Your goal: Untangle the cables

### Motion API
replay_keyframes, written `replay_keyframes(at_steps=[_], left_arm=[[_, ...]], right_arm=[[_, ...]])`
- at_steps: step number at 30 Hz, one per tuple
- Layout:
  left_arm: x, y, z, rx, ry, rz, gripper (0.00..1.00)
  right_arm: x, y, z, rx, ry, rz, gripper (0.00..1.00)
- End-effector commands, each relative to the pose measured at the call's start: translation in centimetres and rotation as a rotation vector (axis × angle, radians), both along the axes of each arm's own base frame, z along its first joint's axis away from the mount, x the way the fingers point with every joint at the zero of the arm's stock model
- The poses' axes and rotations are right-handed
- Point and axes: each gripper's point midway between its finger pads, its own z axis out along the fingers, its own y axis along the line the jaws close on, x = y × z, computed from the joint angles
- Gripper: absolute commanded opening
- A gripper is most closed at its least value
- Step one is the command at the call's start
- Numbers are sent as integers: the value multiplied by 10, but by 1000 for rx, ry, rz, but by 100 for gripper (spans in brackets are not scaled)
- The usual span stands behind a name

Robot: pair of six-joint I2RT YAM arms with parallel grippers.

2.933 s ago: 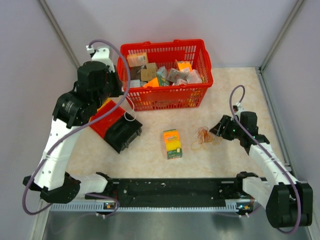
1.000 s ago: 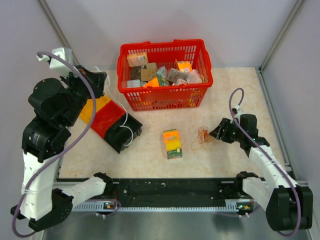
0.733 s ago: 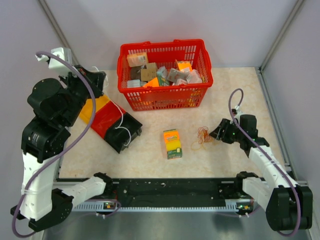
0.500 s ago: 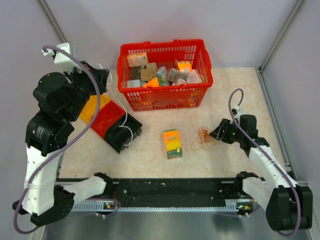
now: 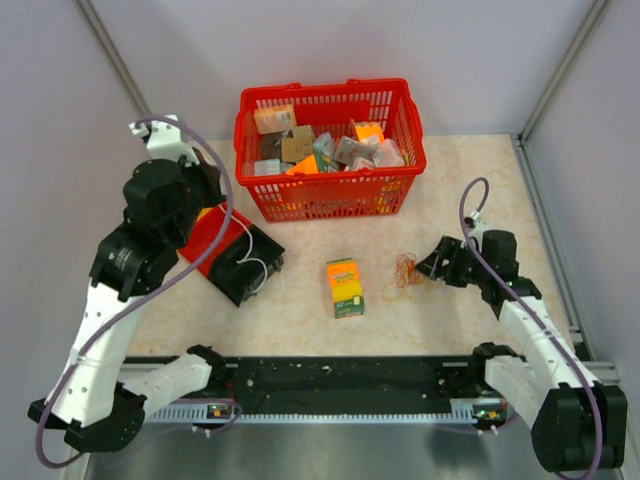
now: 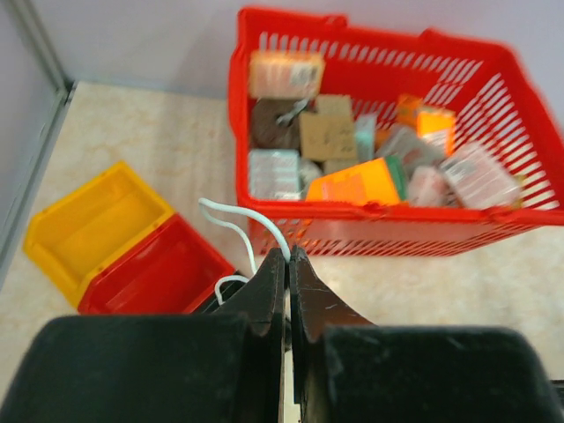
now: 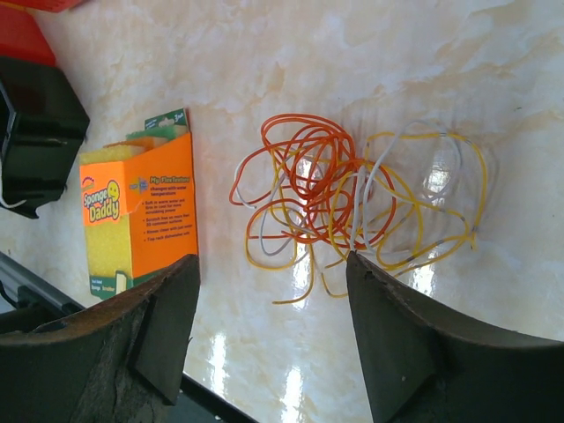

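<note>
Cables (image 7: 352, 198) – one loose knot of orange, yellow and white loops, lying flat on the worktop (image 5: 470, 170) just right of the sponge box (image 7: 141, 216).
Right claw (image 7: 271, 273): fingers wide apart, poised low over the near edge of the knot, touching nothing.
Left claw (image 6: 287, 260): fingers pressed together, raised over the bins at the left; a white cord (image 6: 238, 216) runs into the seam between the tips and looks nipped there.

Risks, as judged:
- Closing on the whole knot would gather every loop at once and pull the tangle tighter.
- Strands are very thin, so a single one may slip between the pads.
- The box sits well clear of the left finger, but a long sideways sweep would shove it.
- If the white cord is gripped, any further lift could drag the black bin (image 5: 245, 262).

Surface: glossy beige marbled top with strong glare – pale strands are hard to pick out against it.
Room: plain pale walls on three sides, metal corner posts; red basket (image 5: 330, 195) of small packs at the back.
</note>
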Motion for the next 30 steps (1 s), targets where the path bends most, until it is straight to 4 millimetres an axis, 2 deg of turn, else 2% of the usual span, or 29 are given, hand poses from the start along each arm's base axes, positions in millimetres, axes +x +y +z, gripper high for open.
replay_keyframes(at_steps=[1, 3, 6, 14, 17, 24, 25, 26, 27, 29, 30], left_arm=[[19, 17, -37, 43, 30, 108, 0], [24, 19, -59, 41, 69, 122, 0], [27, 18, -105, 3, 164, 141, 0], [7, -1, -221, -125, 394, 118, 0], [4, -6, -249, -149, 457, 120, 0], [25, -13, -281, -145, 583, 132, 0], [26, -13, -286, -143, 615, 139, 5], [27, -11, -288, -136, 628, 155, 17], [24, -8, -292, -129, 643, 168, 40], [17, -3, -293, -126, 648, 191, 62], [13, -1, -290, -128, 637, 188, 69]], right_arm=[[3, 4, 7, -1, -43, 35, 67], [3, 5, 6, -1, -35, 36, 67], [3, 5, 5, -1, -34, 36, 67], [2, 5, 4, 1, -35, 38, 67], [2, 5, 3, 3, -29, 38, 67], [0, 7, 2, 8, -24, 39, 67], [0, 6, 3, 7, -27, 37, 67], [-1, 6, 3, 7, -28, 38, 67], [-1, 7, 3, 11, -28, 39, 67], [-2, 7, 4, 13, -31, 41, 67], [-3, 8, 4, 15, -31, 47, 67]])
